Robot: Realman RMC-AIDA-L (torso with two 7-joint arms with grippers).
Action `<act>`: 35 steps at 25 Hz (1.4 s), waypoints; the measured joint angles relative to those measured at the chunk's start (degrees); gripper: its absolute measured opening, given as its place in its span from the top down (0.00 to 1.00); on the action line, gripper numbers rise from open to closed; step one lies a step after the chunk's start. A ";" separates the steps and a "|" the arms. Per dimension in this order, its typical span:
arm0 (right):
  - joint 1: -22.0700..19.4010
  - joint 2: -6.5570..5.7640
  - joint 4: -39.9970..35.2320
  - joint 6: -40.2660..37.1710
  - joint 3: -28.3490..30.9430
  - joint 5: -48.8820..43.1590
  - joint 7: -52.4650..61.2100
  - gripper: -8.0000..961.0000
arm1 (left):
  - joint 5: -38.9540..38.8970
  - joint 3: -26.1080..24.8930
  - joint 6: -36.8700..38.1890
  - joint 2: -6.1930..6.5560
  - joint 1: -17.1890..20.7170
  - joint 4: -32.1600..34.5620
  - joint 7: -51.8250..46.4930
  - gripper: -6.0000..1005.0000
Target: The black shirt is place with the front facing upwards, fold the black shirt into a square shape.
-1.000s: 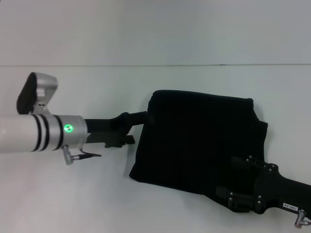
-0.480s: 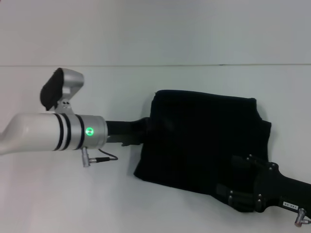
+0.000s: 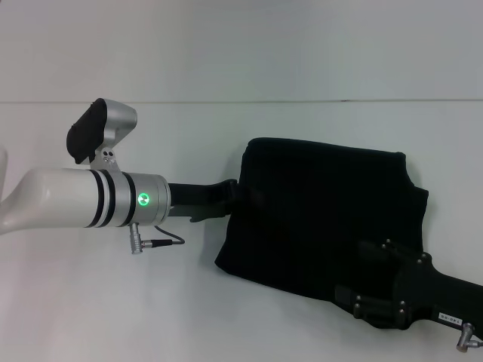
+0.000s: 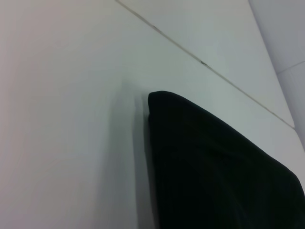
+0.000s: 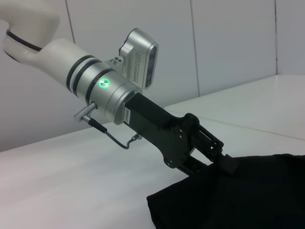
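While the black shirt [image 3: 324, 222] lies already folded on the right of the white table [image 3: 226, 136], the left gripper [image 3: 235, 194] is closing on its left edge and the right gripper [image 3: 362, 302], fully open, sits at its near edge, so squaring likely remains.

A white left arm [image 3: 68, 202] is seen, ringed with black bands, a green light, a grey cable, and a black pincer [image 5: 224, 160].

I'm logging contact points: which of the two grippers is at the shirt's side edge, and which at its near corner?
The left gripper meets the black shirt at its left side edge. The right gripper lies over the shirt's near corner, closest to the robot.
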 joint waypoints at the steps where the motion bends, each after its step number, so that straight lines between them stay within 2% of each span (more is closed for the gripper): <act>1: 0.04 0.01 0.00 -0.01 0.00 0.03 0.01 0.02 | -0.13 -0.14 0.09 0.04 0.08 0.01 0.00 0.38; 3: 0.11 0.00 0.00 -0.02 0.00 0.08 0.01 0.02 | -0.24 -0.28 0.26 0.12 0.19 0.07 0.01 0.42; 8: 0.28 -0.13 0.00 -0.04 0.21 0.13 0.01 0.02 | -0.45 -0.40 0.43 0.43 0.32 0.11 0.00 0.67; 11: 0.42 -0.14 0.00 -0.05 0.68 0.17 0.01 0.02 | -1.27 -0.56 0.14 0.64 0.64 0.15 0.09 0.86; 14: 0.52 -0.15 0.00 -0.05 1.59 0.18 0.01 0.02 | -1.70 -1.32 -0.08 0.85 0.92 0.16 0.37 0.87; 16: 0.61 -0.19 0.00 -0.05 2.31 0.18 0.03 0.02 | -1.86 -4.22 -0.13 1.85 1.84 0.18 0.77 0.88; 18: 0.77 -0.29 0.00 -0.05 3.45 0.18 0.09 0.02 | -1.91 -5.04 0.04 2.18 2.26 0.19 0.79 0.88; 23: 0.91 -0.31 0.00 -0.03 5.06 0.18 0.18 0.02 | -3.37 -10.48 3.87 3.43 7.58 0.02 0.96 0.88; 29: 0.99 -0.24 -0.01 0.41 7.47 0.17 0.19 0.02 | -4.63 -15.86 10.98 3.07 14.20 -0.18 2.55 0.88; 35: 1.26 -0.16 0.00 0.50 8.53 0.17 0.19 0.02 | -4.67 -15.77 16.74 3.00 16.57 -0.33 2.70 0.88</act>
